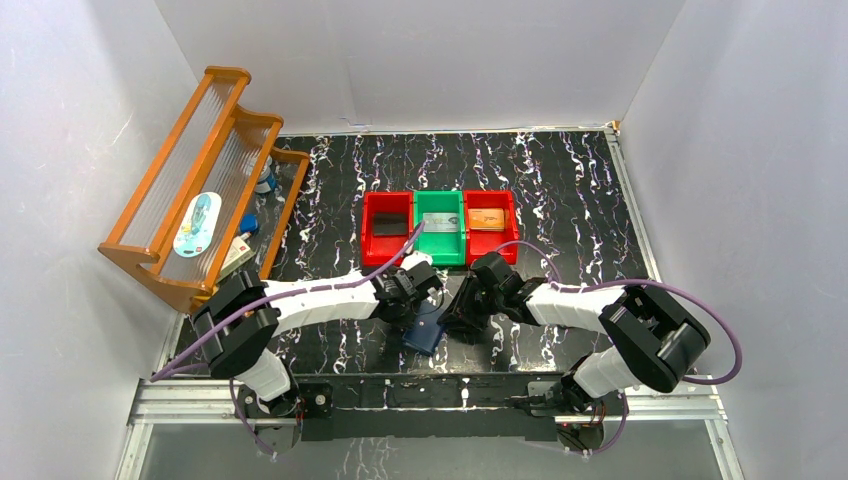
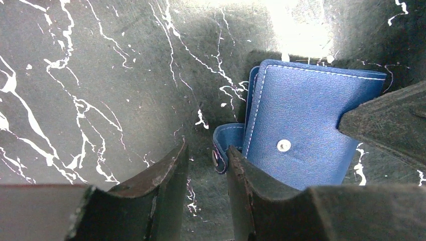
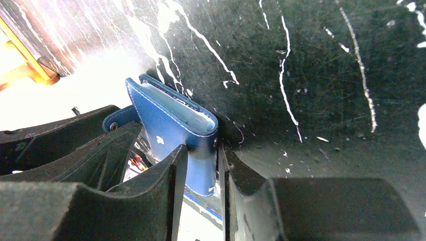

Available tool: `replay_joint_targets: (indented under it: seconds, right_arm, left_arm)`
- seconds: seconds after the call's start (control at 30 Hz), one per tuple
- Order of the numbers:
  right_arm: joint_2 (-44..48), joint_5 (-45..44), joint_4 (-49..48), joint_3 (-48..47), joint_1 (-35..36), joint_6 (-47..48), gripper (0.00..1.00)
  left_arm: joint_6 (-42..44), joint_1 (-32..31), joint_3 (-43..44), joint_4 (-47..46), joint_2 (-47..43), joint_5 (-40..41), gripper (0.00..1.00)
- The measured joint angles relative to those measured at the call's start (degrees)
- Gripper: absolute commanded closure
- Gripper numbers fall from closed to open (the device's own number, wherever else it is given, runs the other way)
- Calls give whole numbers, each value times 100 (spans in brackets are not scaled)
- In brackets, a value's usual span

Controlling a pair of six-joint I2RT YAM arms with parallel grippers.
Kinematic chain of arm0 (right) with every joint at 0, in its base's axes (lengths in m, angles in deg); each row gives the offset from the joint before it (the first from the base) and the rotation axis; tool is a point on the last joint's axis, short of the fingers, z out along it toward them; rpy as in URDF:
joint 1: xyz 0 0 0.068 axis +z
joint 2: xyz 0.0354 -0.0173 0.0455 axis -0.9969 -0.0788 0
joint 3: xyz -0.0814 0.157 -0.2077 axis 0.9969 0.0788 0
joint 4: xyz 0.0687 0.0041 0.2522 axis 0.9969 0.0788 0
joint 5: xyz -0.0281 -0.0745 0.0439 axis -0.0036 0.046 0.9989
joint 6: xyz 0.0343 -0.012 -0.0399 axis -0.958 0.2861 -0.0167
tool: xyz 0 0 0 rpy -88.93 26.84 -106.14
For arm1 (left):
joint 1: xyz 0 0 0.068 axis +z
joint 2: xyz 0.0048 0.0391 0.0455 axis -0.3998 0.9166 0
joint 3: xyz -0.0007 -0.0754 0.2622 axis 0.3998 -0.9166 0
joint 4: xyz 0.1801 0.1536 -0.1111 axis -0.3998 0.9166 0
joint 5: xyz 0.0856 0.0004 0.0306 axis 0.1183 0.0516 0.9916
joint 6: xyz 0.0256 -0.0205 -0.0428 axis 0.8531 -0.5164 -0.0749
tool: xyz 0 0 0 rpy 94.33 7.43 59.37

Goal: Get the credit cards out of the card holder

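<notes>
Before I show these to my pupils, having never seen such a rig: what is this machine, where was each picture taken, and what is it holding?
Two robot arms are bolted at the near edge of a black marbled table. The wide picture looks down from above; the other two come from cameras on each wrist. The right arm's fingers pinch a blue card holder lying nearly flat. The left arm's fingers stand apart beside its loose strap, holding nothing. Farther back sit three bins, and a wooden rack at the left.
</notes>
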Motion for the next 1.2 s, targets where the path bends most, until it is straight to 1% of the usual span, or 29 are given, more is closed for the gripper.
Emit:
replay_joint_targets:
  seconds: [0.03,0.1,0.2,0.27,0.3,0.4,0.43,0.5,0.53,0.6,0.63,0.67,0.77,0.83,0.93,1.03,1.2]
  right_arm:
    - [0,0,-2,0,0,7,61]
    - [0,2,-4,0,0,13,61]
    - [0,7,-4,0,0,28,61]
    - [0,7,-4,0,0,37,61]
    - [0,7,-9,-2,0,42,61]
    - [0,9,-11,-2,0,52,60]
    - [0,9,-11,-2,0,55,59]
    - [0,13,-11,-9,0,59,57]
    - [0,13,-2,-22,0,74,51]
    - [2,26,153,-122,0,138,43]
    - [2,-37,319,-249,0,232,39]
    - [0,-109,492,-372,0,299,33]
    - [0,-361,1058,-798,-7,529,19]
    - [7,-575,1473,-1106,-9,675,17]
    - [72,-986,2015,-1480,-11,820,15]
    - [243,-1379,2435,-1690,-13,881,15]
    - [715,-1792,2682,-1663,-35,876,16]
  left_arm:
    - [0,11,-11,-9,0,-7,69]
    - [0,44,-46,-70,-2,-46,76]
    - [4,122,-103,-192,-2,-133,77]
    - [15,181,-111,-240,-2,-212,81]
    - [24,219,-111,-295,-2,-269,84]
    - [70,306,-114,-424,-11,-415,98]
    - [90,337,-120,-479,-22,-492,100]
    - [116,380,-144,-557,-68,-601,100]
    - [136,396,-173,-597,-109,-654,100]
    - [162,450,-262,-651,-363,-852,100]
    - [162,459,-275,-640,-437,-925,100]
    - [160,463,-289,-625,-546,-970,100]
    - [151,487,-295,-592,-1161,-1086,100]
    - [144,494,-282,-579,-1554,-1123,100]
    - [138,494,-162,-503,-1961,-1178,100]
    - [140,494,-2,-468,-2046,-1331,100]
    - [101,503,66,-470,-2000,-1554,100]
